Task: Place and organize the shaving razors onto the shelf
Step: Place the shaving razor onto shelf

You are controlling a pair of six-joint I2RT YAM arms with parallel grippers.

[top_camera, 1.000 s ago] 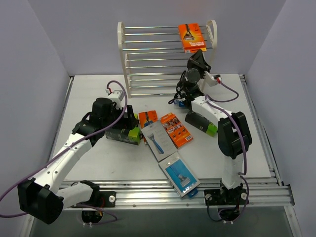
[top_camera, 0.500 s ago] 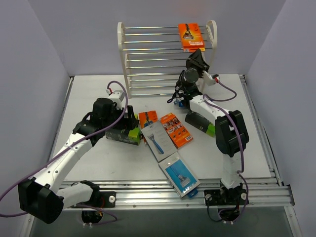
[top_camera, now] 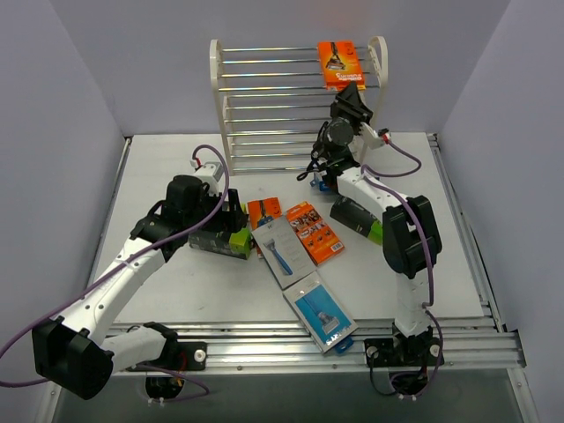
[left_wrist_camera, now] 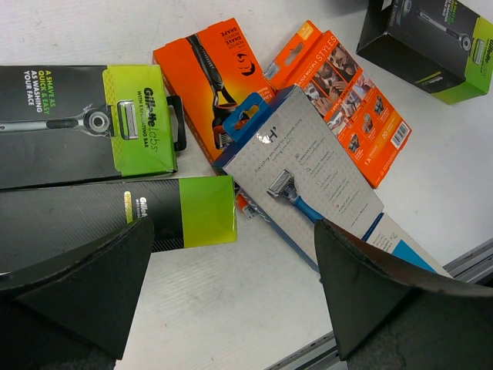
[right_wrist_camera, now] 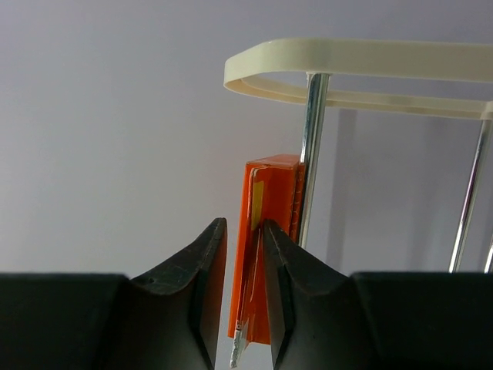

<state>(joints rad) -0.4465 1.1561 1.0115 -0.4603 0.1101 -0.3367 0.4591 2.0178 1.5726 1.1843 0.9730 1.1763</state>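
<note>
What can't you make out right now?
1. Right wrist: whether right gripper pinches the orange card; fingers hide contact.
2. Top: blue item, mostly under right arm.
3. Top: box, partly under left arm.
4. Left wrist: blue pack, mostly behind a finger.

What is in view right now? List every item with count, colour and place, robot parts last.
shelf: one, white frame with silver rods, far side of the table.
orange cards: three, orange, one against the shelf's top rods at right, two mid-table.
blue/grey packs: two seen, blue and grey, mid-table toward the near edge.
black-and-green boxes: three, black with lime green, two side by side under the left gripper, one at table right.
table: one, pale grey, under everything.
left gripper: black, open above the two boxes.
right gripper: black, fingers nearly together at the shelved card's lower edge; grip unclear.
</note>
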